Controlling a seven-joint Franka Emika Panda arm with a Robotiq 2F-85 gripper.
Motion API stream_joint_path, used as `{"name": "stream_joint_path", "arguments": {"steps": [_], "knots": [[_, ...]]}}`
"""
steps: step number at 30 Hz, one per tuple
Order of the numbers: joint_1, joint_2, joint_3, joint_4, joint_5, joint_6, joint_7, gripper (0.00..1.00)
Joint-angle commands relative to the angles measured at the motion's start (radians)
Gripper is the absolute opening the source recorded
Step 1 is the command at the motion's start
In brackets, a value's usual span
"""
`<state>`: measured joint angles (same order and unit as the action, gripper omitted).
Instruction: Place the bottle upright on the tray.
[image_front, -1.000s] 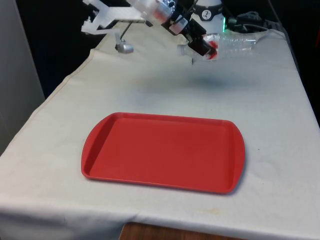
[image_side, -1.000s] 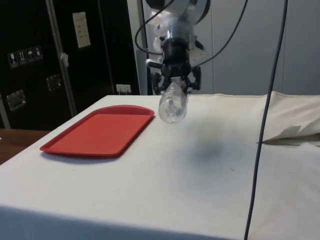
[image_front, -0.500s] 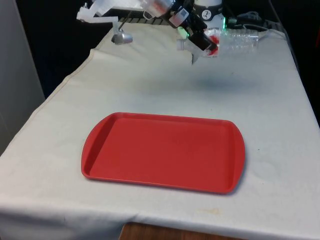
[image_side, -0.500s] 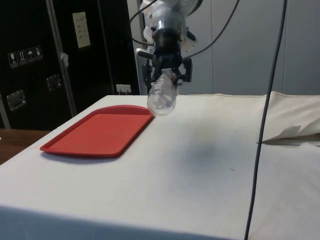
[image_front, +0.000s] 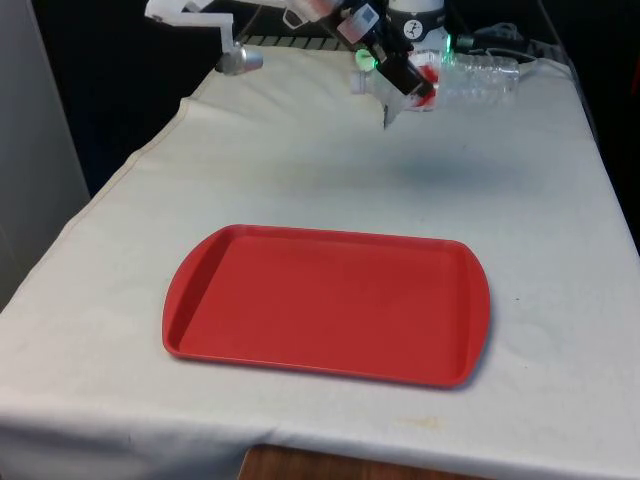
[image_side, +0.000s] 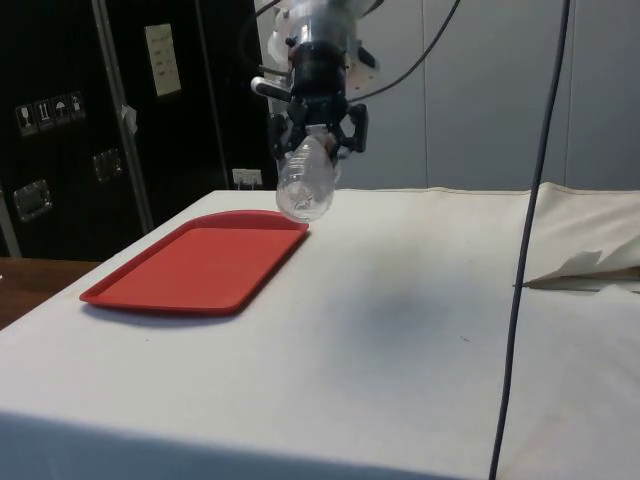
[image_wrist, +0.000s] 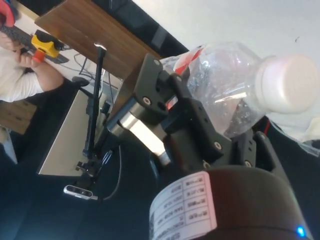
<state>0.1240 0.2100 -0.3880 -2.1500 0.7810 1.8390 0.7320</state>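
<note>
My gripper (image_front: 405, 82) is shut on a clear plastic bottle (image_front: 478, 78) with a white cap and a red label. It holds the bottle on its side, high above the table's far end. In the side view the bottle (image_side: 305, 185) hangs below the gripper (image_side: 318, 135) with its base towards the camera, near the tray's far corner. The red tray (image_front: 325, 302) lies flat and bare on the white cloth, well in front of the gripper. In the wrist view the fingers (image_wrist: 165, 97) clamp the bottle (image_wrist: 227, 92) around its middle.
A black cable (image_side: 530, 200) hangs down in the side view, in front of the table. A raised fold of cloth (image_side: 590, 265) lies on that side. Cables (image_front: 500, 35) sit at the table's far end. A person's arm (image_wrist: 22, 75) is in the wrist view.
The gripper has lifted the bottle higher and carried it leftward in the side view, towards the tray. The bottle stays on its side in the grip.
</note>
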Motion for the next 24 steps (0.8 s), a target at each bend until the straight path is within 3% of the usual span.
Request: {"name": "stream_joint_path", "arguments": {"steps": [1,3,17,24], "knots": [[0.000,0.000,0.001,0.003,-0.002,0.004,0.002,0.00],[0.005,0.000,0.002,0.010,-0.012,0.019,0.017,0.00],[0.001,0.010,0.018,0.052,-0.038,0.062,0.053,0.00],[0.006,0.026,0.024,0.086,-0.059,0.102,0.087,0.00]]}}
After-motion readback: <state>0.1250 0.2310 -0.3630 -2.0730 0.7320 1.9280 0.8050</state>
